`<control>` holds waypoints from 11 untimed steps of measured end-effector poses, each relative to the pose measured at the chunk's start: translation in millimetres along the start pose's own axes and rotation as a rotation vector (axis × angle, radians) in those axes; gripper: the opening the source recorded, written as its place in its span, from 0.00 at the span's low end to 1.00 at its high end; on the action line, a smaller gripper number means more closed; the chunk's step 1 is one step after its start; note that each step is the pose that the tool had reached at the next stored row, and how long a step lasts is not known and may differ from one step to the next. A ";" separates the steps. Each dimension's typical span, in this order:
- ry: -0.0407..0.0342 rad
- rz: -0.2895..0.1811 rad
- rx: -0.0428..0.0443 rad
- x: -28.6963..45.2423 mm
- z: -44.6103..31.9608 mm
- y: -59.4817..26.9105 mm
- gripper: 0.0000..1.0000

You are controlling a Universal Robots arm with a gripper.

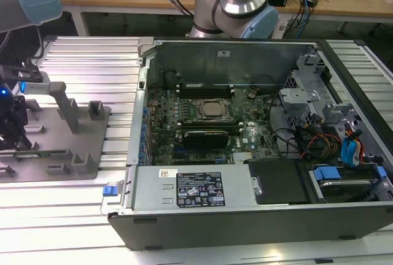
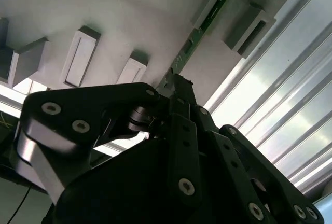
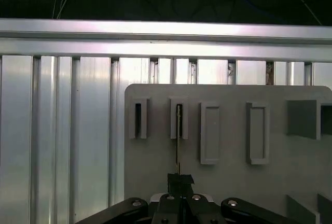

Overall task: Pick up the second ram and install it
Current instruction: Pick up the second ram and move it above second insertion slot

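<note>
The second ram [image 3: 178, 146] is a thin green stick seen edge-on, standing in a slotted holder of the grey tray [image 3: 228, 182]. In the second wrist view its green edge [image 2: 201, 24] runs out from my fingertips into that holder. My gripper [image 3: 180, 180] is shut on the near end of the stick, its black fingers [image 2: 181, 130] pressed together around it. In the exterior view my gripper [image 1: 13, 135] hangs low over the tray [image 1: 92, 148] at the far left, and the stick [image 1: 38, 153] lies as a thin strip just beside it.
An upright grey post [image 1: 66, 107] and small blocks stand on the tray. To the exterior view's right sits the open computer case [image 1: 245, 210] with its motherboard [image 1: 209, 121], processor [image 1: 213, 110] and cables. Ribbed aluminium table [image 1: 92, 62] surrounds the tray.
</note>
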State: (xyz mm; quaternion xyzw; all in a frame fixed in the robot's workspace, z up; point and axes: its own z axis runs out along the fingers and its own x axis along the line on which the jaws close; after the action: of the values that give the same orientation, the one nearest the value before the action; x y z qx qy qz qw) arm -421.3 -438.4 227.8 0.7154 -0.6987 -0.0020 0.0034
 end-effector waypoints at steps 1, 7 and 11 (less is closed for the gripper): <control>0.0000 0.000 0.0006 0.0 0.7 1.1 0.08; 0.0001 0.000 0.0010 0.0 1.3 2.0 0.08; 0.0001 0.000 0.0010 0.0 1.4 2.0 0.28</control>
State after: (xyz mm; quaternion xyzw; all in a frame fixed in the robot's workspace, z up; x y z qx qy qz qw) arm -423.3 -438.5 226.4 0.7154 -0.6987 -0.0016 0.0031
